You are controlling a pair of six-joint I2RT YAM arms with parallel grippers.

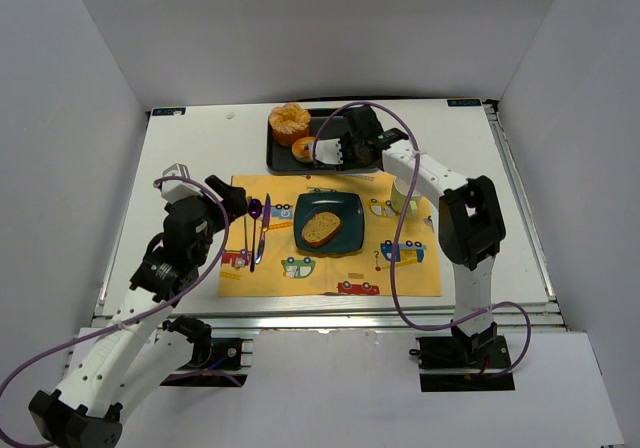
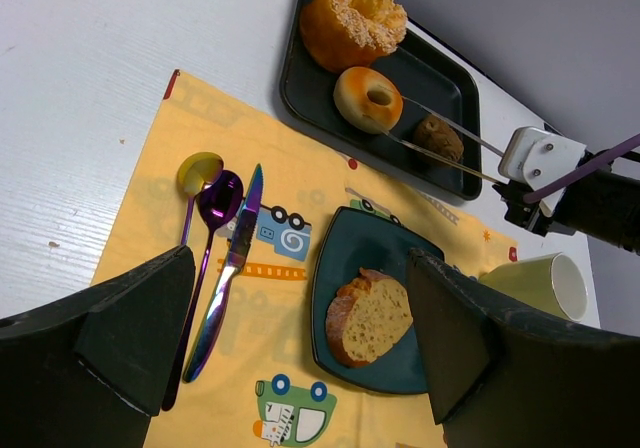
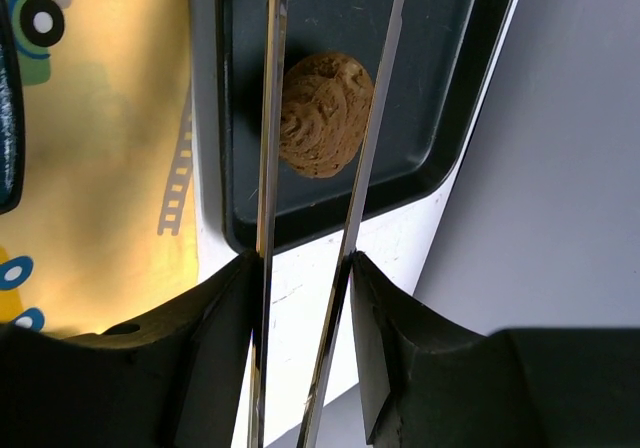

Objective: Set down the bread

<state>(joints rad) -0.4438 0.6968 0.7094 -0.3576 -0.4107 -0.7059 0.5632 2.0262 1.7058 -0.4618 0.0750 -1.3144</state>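
Your right gripper [image 3: 305,268] stands about half closed, its two fingers pinching the handle end of the tongs [image 3: 270,118]. The tongs are two thin, shiny metal blades, and they reach out over the tray [image 3: 440,118]. One blade passes on each side of the muffin [image 3: 320,113], which is a small, round, dark-brown lump with a rough crumb. You cannot tell whether the blades touch it.

Your left gripper [image 2: 300,278] is spread as wide as it goes and holds nothing. It hangs above the placemat [image 2: 150,198], apart from everything on it.

The bread [image 2: 372,316] lies flat on the plate [image 2: 350,248]. It is one oval slice with a pale speckled crumb and a golden-brown crust. The plate is square, dark teal and glossy, and it sits on the yellow placemat, which is printed with cartoon cars.

The tray is black and rectangular with rounded corners, and it holds three baked things:
- a big sugared cake [image 2: 352,13]
- a ring donut [image 2: 368,98]
- the muffin

Left of the plate lie two spoons [image 2: 218,200] and one knife [image 2: 235,258], all with an iridescent purple-gold sheen. One pale yellow-green cup [image 2: 545,283] stands right of the plate. The table [image 2: 80,98] is white with a faint wood grain.
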